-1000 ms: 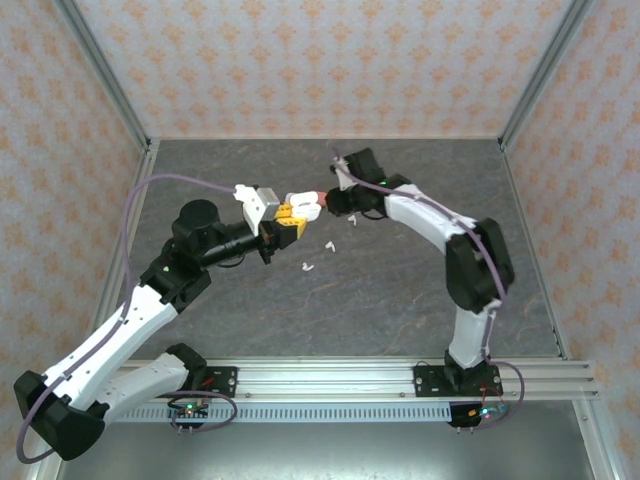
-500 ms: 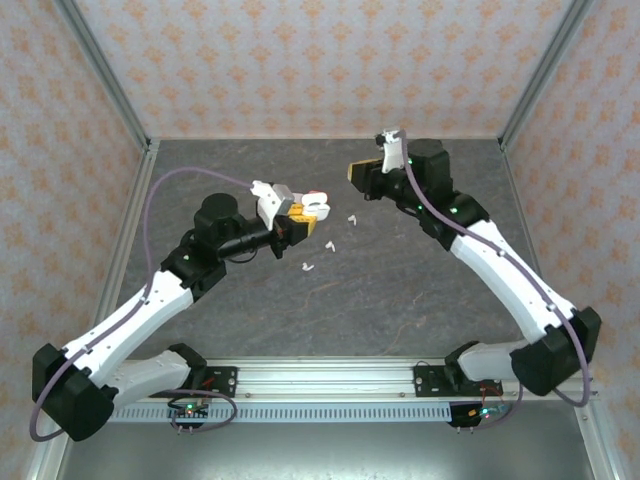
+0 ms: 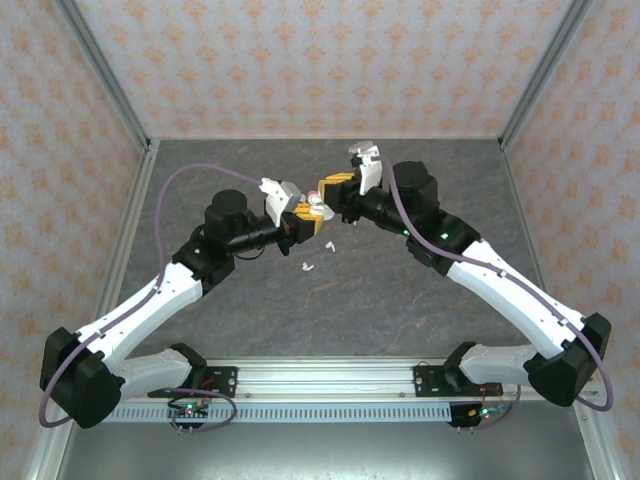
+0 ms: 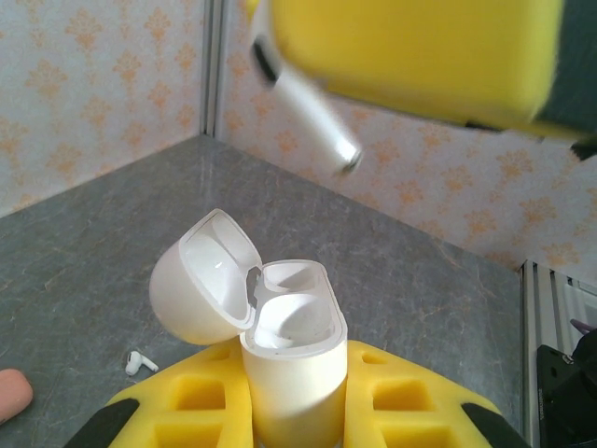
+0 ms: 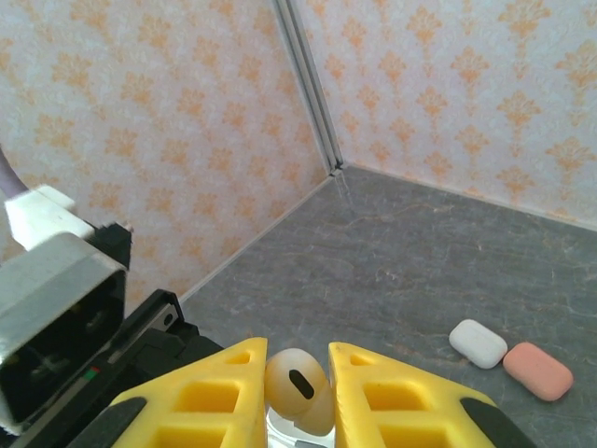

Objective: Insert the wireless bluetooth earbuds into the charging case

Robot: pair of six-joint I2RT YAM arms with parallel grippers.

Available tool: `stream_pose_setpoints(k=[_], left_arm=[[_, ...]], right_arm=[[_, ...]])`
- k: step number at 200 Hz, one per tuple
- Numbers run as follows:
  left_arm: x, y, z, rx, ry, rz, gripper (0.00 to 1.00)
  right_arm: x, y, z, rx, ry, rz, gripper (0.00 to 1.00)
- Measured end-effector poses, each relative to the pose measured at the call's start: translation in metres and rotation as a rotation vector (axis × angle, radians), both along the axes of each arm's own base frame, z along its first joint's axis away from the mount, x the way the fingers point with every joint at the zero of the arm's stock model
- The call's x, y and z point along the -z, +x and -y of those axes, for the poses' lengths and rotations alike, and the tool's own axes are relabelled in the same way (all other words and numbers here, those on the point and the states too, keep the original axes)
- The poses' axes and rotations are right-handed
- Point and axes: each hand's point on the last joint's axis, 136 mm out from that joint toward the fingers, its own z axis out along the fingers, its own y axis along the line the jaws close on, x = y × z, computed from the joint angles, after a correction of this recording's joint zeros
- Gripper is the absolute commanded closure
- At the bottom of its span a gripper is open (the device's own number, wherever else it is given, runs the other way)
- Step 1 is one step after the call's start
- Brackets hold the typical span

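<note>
- Since half a second ago the right arm has swung in from the right side of the grey stone-patterned table (image 3: 420,290). The right gripper (image 3: 332,190) now hangs just above the left gripper (image 3: 306,222), where the two stood well apart before.
- The left gripper's yellow fingers press on the body of a glossy white pebble-shaped charging case (image 4: 289,383). It is held upright off the table with its hinged lid (image 4: 201,280) thrown back, and both wells look empty.
- The right gripper pinches a small white stemmed plastic earbud (image 5: 297,383) between its yellow fingers. In the left wrist view the stem slants down towards the case, above it and not touching.
- The step in hand, as I judge it, is lining the first earbud up over a well; nothing is seated yet.
- The next move calls for bringing the stem upright and centring it over one well. Then it should be lowered gently and let go only once it sits inside, with the left gripper keeping the case steady.
- One loose white earbud (image 3: 329,247) and another (image 3: 309,267) lie on the table below the grippers. A closed white case (image 5: 478,343) and a coral-pink case (image 5: 537,371) lie side by side.
</note>
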Motion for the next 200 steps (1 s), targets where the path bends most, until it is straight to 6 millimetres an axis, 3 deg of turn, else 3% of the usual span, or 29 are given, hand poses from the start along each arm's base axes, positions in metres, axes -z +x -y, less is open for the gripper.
stream_pose_setpoints(k=[36,113,200], left_arm=[[0.000,0.000,0.000,0.001,0.000,0.001,0.99],[0.000,0.000,0.000,0.000,0.000,0.001,0.99],[0.002,-0.001,0.000,0.001,0.005,-0.007,0.99]], right_arm=[[0.013,0.001,-0.010,-0.012,-0.028,-0.018,0.80],[0.031,0.000,-0.010,-0.004,-0.062,-0.048,0.80],[0.039,-0.003,-0.011,-0.022,-0.062,-0.071,0.79]])
